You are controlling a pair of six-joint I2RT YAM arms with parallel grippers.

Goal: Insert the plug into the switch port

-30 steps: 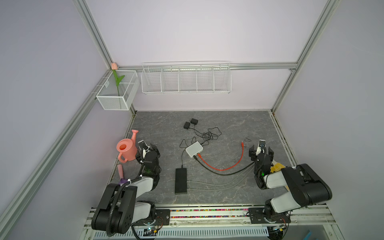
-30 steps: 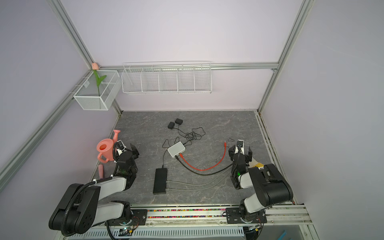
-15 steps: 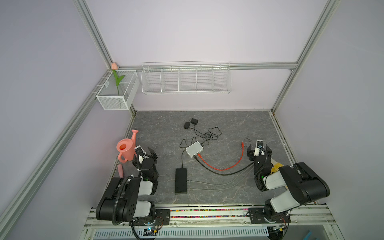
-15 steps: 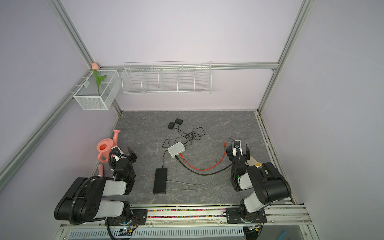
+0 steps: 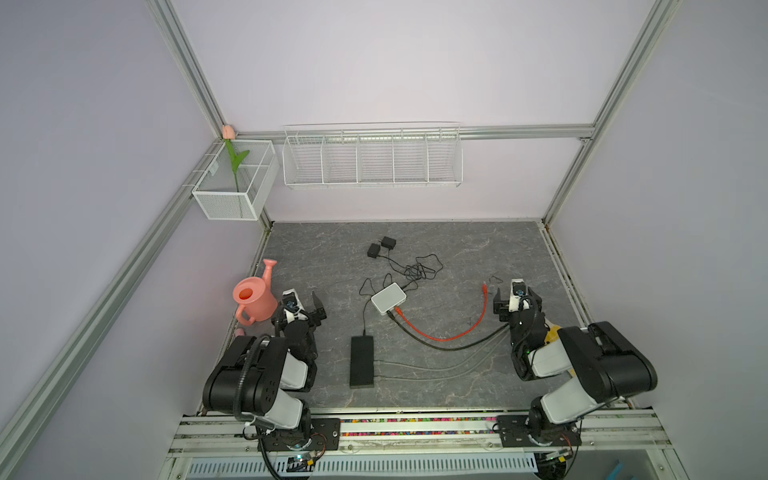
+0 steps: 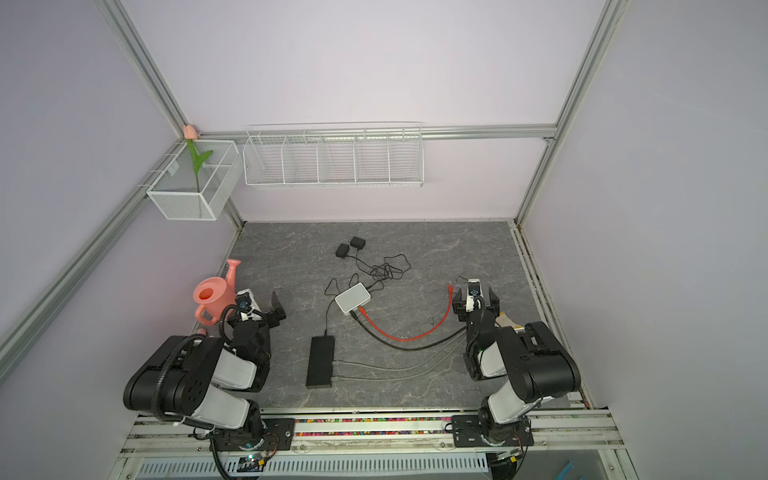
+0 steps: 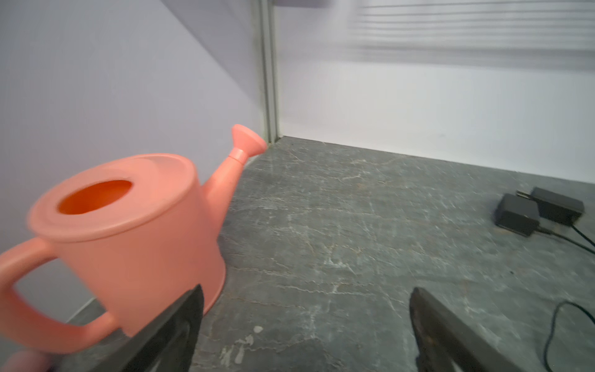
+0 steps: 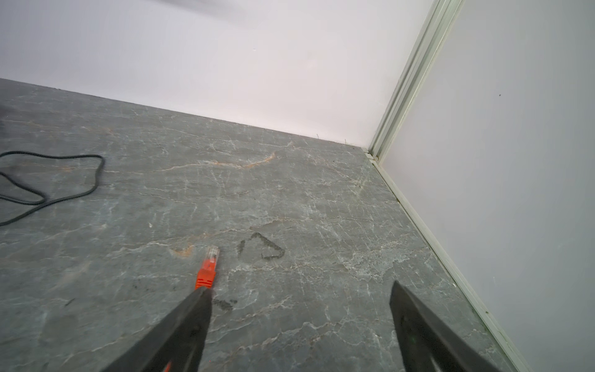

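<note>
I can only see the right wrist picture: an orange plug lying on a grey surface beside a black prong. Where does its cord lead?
Observer: The orange cable curves across the table to a white switch, and its other end seems plugged into the switch's near side.
Operator: Is anything else plugged in there?
Observer: Yes, a black cable leaves that same side, right next to the orange one.
Operator: And the other arm?
Observer: The left arm rests beside a pink watering can; the left jaws are open and empty.
</note>
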